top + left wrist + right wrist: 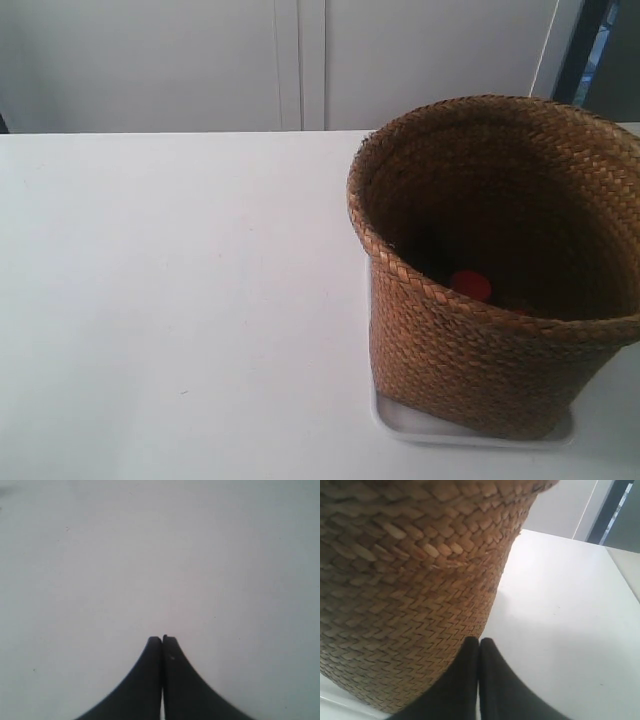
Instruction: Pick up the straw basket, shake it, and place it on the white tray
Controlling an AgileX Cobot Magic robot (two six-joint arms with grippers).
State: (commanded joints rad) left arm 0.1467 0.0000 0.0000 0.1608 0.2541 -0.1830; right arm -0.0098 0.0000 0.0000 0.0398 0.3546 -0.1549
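Observation:
The straw basket stands upright on the white tray at the right of the exterior view, overhanging most of the tray. A red thing lies in its dark inside. The right wrist view shows the basket's woven wall close up, with the tray's edge beneath it. My right gripper is shut and empty, its tips beside the basket's lower wall. My left gripper is shut and empty over bare white table. Neither arm shows in the exterior view.
The white table stretches left of the basket. A pale wall with panel seams runs behind its far edge. A dark upright strip stands at the back right.

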